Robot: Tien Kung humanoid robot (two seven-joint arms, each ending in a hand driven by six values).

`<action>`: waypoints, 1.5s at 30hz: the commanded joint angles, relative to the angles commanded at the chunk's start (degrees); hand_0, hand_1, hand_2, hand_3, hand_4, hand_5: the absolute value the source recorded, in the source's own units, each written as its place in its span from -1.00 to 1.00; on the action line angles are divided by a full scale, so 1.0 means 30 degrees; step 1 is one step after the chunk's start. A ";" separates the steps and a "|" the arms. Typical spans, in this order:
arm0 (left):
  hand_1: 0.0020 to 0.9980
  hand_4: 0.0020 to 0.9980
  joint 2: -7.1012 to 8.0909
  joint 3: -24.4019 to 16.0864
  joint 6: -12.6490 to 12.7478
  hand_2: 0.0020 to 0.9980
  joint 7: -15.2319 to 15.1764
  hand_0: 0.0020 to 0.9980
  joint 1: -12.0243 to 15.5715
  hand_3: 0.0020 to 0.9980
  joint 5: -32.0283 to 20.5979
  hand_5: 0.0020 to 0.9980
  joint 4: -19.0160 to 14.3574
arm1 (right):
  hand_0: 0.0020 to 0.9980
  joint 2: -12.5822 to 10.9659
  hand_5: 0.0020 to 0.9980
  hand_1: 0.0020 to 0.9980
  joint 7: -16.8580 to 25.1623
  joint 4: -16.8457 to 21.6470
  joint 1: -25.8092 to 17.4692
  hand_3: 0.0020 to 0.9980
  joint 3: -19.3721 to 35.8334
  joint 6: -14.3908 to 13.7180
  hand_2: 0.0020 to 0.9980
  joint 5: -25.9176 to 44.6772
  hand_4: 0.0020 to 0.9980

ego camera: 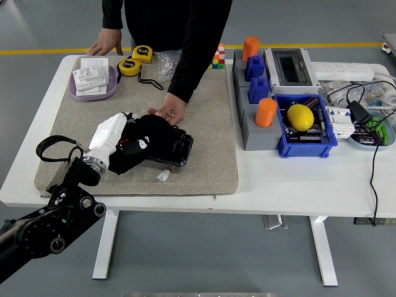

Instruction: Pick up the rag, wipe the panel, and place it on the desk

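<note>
Black cloth bunched under the robot's left hand (124,141) is the rag (145,137), and the fingers are closed on it as it lies over the left half of the panel (176,150). Judged from how it folds and drapes, the rag is soft, light and limp; it should be held by a gathered bunch near its middle, since loose edges would trail and snag. The panel looks stiff and glossy black, so the cloth should slide easily over it. Its long axis runs from left to right and slightly toward the table's near edge, with a small white connector (163,176) hanging off its near side. At the panel's far edge a person's hand (167,113) presses down, steadying it. Well to the right of the panel sits a blue bin (306,143) holding a lemon (301,116). The right hand is out of view.
</note>
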 joint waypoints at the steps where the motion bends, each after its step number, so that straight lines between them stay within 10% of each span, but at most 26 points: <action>1: -0.73 -0.82 -0.0036 0.0269 -0.0006 0.04 0.0006 -0.47 -0.0043 -0.14 -0.0088 -1.00 -0.0024 | 0.48 -0.0008 0.10 0.30 -0.0010 -0.0002 0.0002 0.22 0.0003 0.0010 0.39 -0.0018 1.00; 26: -0.73 -0.81 -0.0681 0.2415 0.0323 0.05 0.0450 -0.50 -0.0931 -0.13 -0.0130 -1.00 -0.1007 | 0.48 -0.0062 0.10 0.30 -0.0075 -0.0094 0.0110 0.22 -0.0211 0.0157 0.39 0.0120 1.00; 45: -0.72 -0.76 -0.0508 0.0126 0.1160 0.04 0.0932 -0.50 -0.0581 -0.12 0.0444 -1.00 0.0554 | 0.48 -0.0060 0.10 0.30 -0.0119 0.0003 0.0016 0.23 -0.0200 0.0096 0.39 0.0095 1.00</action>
